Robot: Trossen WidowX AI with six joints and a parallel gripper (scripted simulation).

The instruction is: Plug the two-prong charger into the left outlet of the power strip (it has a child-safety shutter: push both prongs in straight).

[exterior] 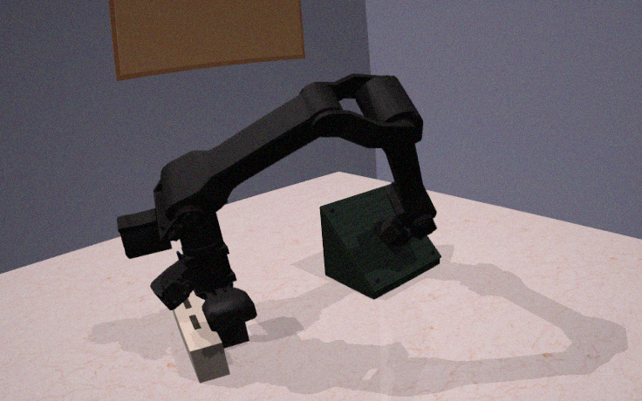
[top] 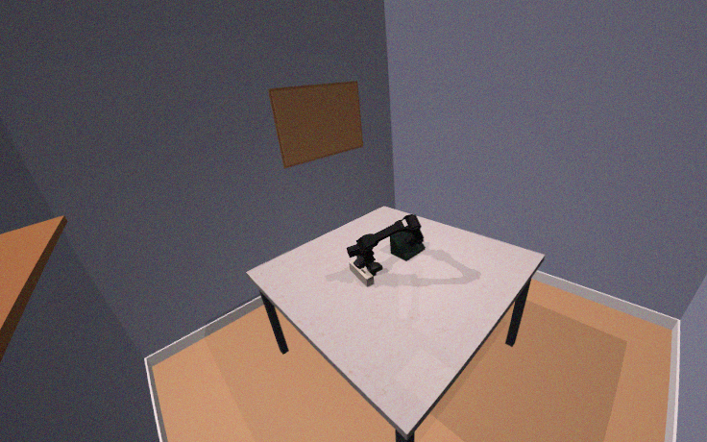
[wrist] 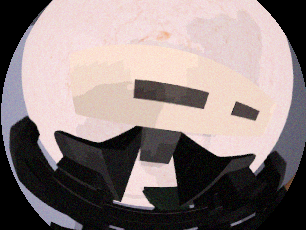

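Note:
The pale, box-shaped power strip (top: 369,282) (exterior: 209,363) (wrist: 100,67) lies on the table. Two dark recesses show in its top face, a long one (wrist: 170,94) and a shorter one (wrist: 245,111) to its right in the wrist view. My gripper (wrist: 158,128) is shut on the dark grey charger (wrist: 160,150), low beside the strip's long side. In the wrist view the charger's front end meets the strip's near edge. Its prongs are not visible, so I cannot tell whether they are in an outlet. In the exterior view the gripper hides the charger.
The arm's dark green wedge base (top: 403,247) (exterior: 350,246) stands behind the gripper on the pale table (top: 406,338) (exterior: 611,279). A brown board (top: 318,125) (exterior: 208,32) hangs on the wall. An orange-brown surface (top: 26,255) juts in at the left of the top view.

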